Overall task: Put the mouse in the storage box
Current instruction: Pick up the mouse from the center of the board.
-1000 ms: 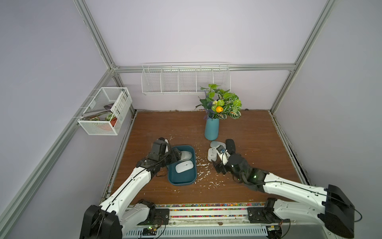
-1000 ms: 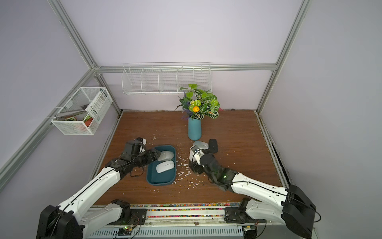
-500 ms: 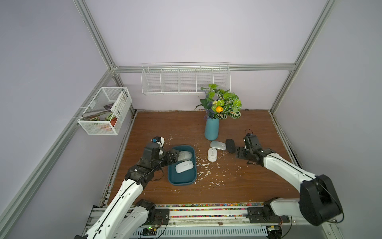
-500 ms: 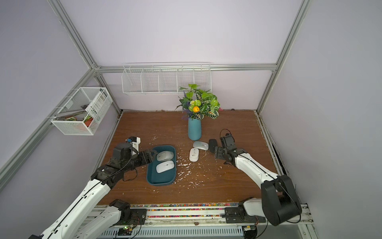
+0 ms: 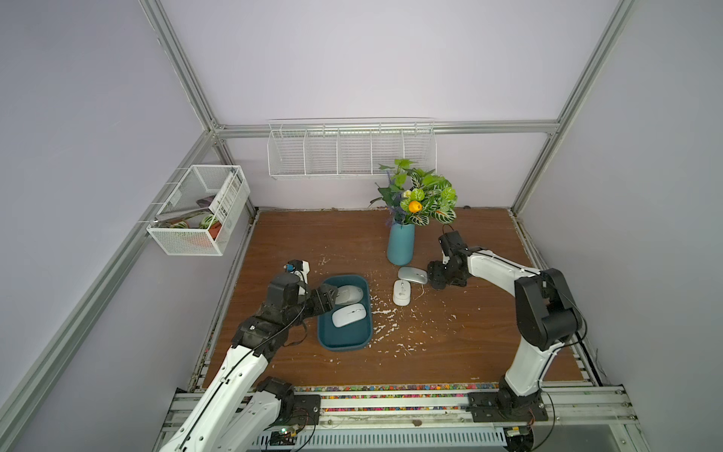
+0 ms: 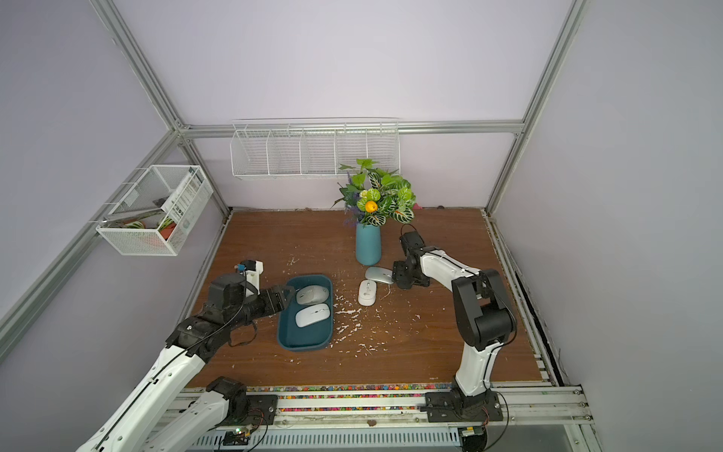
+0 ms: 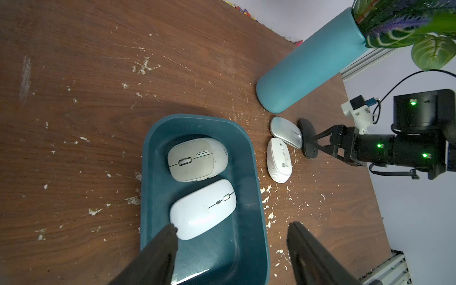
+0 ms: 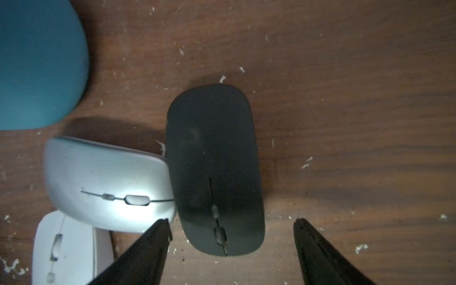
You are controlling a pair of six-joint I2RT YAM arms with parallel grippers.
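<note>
The storage box (image 5: 343, 339) is a dark teal tray left of the table's middle. A beige mouse (image 5: 349, 294) and a white mouse (image 5: 349, 315) lie in it. My left gripper (image 7: 233, 225) hangs open over the box's left edge, next to the beige mouse. On the wood lie a silver mouse (image 5: 412, 274), a white mouse (image 5: 401, 292) and a black mouse (image 8: 214, 167). My right gripper (image 8: 232, 225) is open, one finger on each side of the black mouse's front end, neither touching it. In both top views the gripper hides most of this mouse.
A light-blue vase (image 5: 400, 244) with plants stands just behind the silver mouse. White wire baskets hang on the back wall (image 5: 352, 150) and the left wall (image 5: 199, 211). White flecks litter the wood around the box.
My right arm has swung from the front to the right side. Its gripper went from the white mice to the black mouse, jaws narrowing. The left gripper stays at the box.
</note>
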